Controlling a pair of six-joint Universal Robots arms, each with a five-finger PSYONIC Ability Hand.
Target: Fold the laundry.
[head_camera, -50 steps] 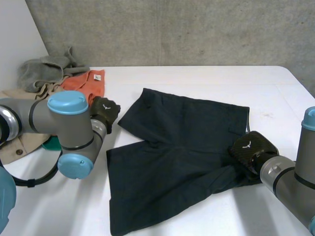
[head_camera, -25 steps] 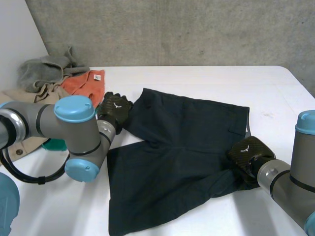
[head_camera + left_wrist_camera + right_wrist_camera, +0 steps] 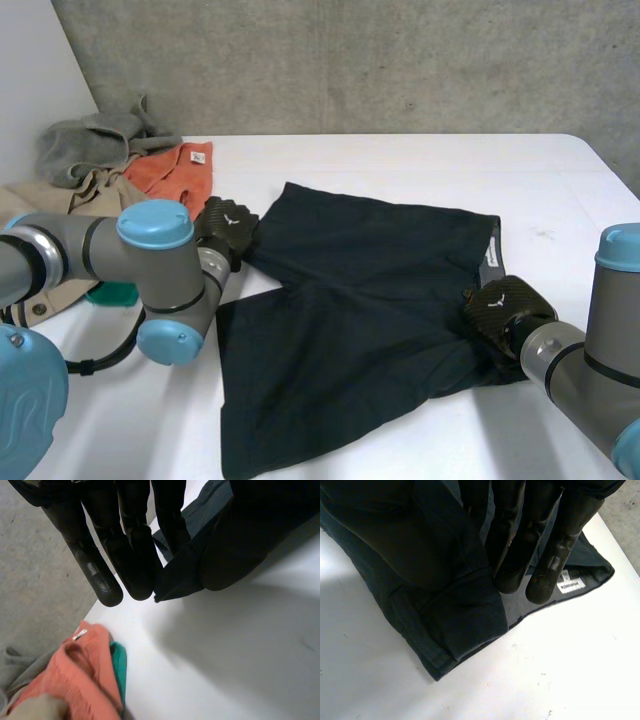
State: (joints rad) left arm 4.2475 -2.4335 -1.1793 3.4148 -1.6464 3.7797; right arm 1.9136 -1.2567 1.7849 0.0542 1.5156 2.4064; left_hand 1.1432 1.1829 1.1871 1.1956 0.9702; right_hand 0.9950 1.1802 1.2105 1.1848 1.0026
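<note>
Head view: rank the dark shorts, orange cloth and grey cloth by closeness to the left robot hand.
1. dark shorts, a corner pinched by the left robot hand.
2. orange cloth, just beyond the hand.
3. grey cloth, farthest, at the table's back corner.

Head view: we look down from behind, between the arms, far enough to see the left hand (image 3: 228, 225) and the right hand (image 3: 505, 305).
Left wrist view: very near, along its palm.
Right wrist view: equally near.
Shared: the dark shorts (image 3: 360, 300) at each hand.
</note>
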